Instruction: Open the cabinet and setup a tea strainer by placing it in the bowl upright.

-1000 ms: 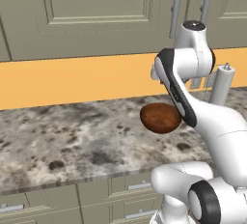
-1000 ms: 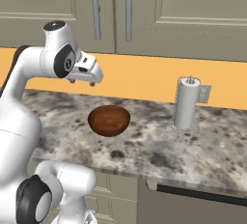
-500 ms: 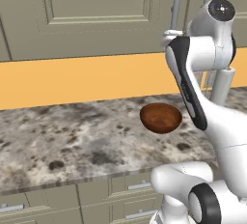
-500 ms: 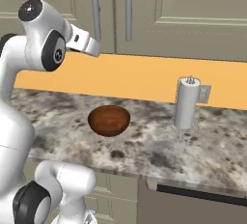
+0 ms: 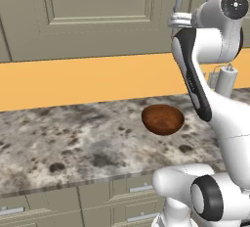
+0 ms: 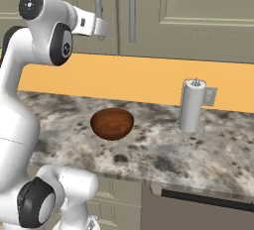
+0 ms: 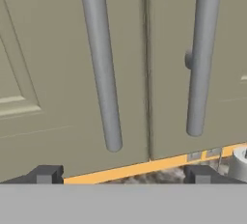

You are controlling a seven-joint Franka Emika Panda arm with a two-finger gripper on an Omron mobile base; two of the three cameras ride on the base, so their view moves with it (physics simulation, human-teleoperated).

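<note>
Straight ahead of our gripper [image 7: 120, 172], whose fingers stand apart and empty, the cabinet [image 7: 58, 73] handle [image 7: 102, 63] runs vertical, slightly left.

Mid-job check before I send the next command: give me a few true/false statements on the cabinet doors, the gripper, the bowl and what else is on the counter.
1. The cabinet doors are shut. True.
2. The gripper is clamped on a bar handle. False: both handles stand ahead of the fingertips, with nothing between them.
3. The bowl sits on the counter with nothing in it. True.
4. The tea strainer lies beside the bowl. False: no strainer is on the counter.
5. A paper towel holder stands on the counter, apart from the bowl. True.
6. The gripper is down at the level of the bowl. False: it is raised to the cabinet handles, above the orange backsplash.
</note>
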